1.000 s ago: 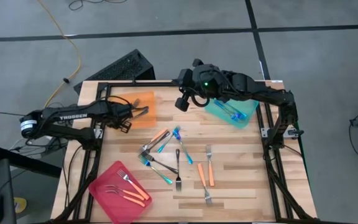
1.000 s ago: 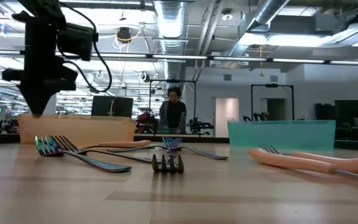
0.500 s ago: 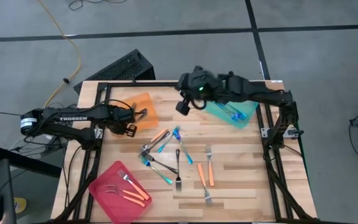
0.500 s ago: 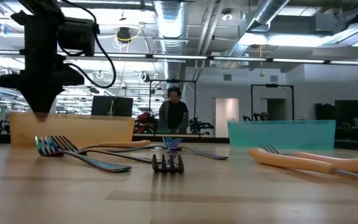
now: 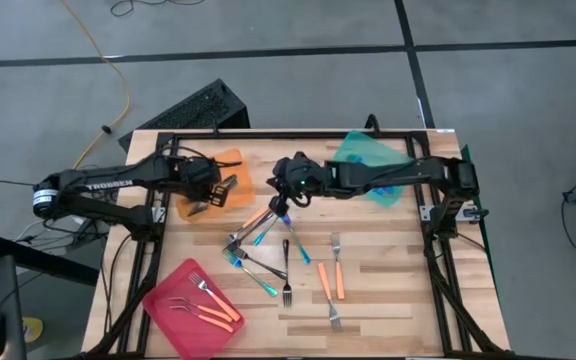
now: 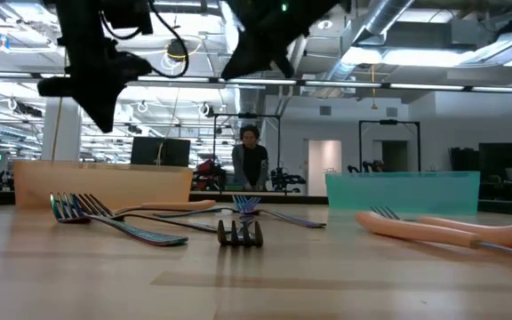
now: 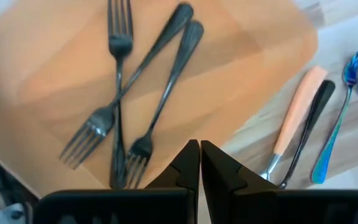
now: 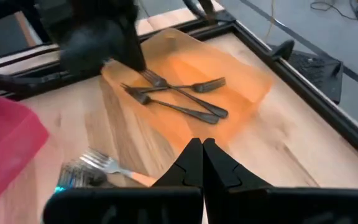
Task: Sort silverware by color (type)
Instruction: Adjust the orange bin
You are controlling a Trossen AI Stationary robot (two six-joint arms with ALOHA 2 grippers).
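Loose silverware (image 5: 258, 240) with blue, orange and dark handles lies in a heap at the table's middle; more forks (image 5: 330, 280) lie to its right. Three dark forks (image 7: 123, 106) rest flat in the orange tray (image 5: 230, 162). My left gripper (image 7: 199, 155) is shut and empty, hanging above that tray's near right corner (image 5: 224, 192). My right gripper (image 8: 201, 157) is shut and empty too. It hangs over the heap's far end (image 5: 280, 200), pointing slantwise toward the orange tray (image 8: 229, 68).
A pink tray (image 5: 163, 300) with orange-handled forks (image 5: 208, 305) sits at the near left corner. A teal tray (image 5: 363, 152) stands at the far right, partly under the right arm. A black frame (image 5: 158, 215) runs around the table. A person stands far off in the room (image 6: 249, 164).
My right gripper has swung down from beside the teal tray toward the table's left and near edge, ending over the heap of forks. My left gripper has risen from the orange tray. Both stay shut. No loose fork has moved.
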